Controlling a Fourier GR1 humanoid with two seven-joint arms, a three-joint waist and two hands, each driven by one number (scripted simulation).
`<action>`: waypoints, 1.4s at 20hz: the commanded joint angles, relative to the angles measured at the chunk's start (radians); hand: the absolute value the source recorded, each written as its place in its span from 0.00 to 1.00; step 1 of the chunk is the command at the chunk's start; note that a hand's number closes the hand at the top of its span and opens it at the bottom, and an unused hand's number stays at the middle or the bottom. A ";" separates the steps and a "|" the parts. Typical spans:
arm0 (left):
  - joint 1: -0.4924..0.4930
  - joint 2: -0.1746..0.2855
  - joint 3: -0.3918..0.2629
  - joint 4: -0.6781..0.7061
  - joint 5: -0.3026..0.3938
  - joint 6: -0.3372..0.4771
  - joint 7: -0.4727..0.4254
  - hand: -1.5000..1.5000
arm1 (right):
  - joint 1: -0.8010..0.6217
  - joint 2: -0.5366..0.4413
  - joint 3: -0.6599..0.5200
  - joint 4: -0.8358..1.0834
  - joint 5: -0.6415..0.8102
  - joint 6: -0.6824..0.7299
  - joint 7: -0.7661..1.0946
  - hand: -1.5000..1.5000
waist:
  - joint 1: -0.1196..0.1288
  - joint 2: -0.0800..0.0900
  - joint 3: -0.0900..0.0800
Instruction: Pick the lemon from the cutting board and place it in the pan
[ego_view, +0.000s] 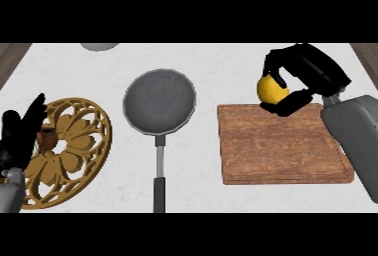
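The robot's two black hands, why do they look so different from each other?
The right hand is curled round the yellow lemon; the left hand is open, fingers up, holding nothing. The right hand is over the far edge of the brown wooden cutting board; the left hand rests at the view's left edge, by the golden round trivet. Both are black, on grey forearms.

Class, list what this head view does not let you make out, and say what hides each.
Lemon: far side hidden by the right hand curled round it, head view.
Grey object: cut off by the top edge, head view; unidentifiable.
Brown thing on the trivet: too small, partly behind the left hand.
Pan handle: end cut off by the lower edge.
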 joint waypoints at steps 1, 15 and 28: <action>0.013 -0.048 -0.021 0.082 -0.025 0.008 -0.022 0.50 | -0.045 0.052 -0.029 -0.017 -0.039 0.031 -0.022 1.00 | -0.010 0.003 -0.014; -0.024 -0.064 -0.020 0.078 -0.042 -0.014 0.008 0.50 | -0.373 0.438 -0.069 0.383 -0.027 -0.037 0.173 1.00 | 0.023 0.011 -0.014; -0.136 -0.089 -0.035 0.137 -0.063 -0.031 0.014 0.50 | -0.436 0.494 0.097 0.734 -0.152 -0.197 0.098 1.00 | 0.079 0.032 -0.015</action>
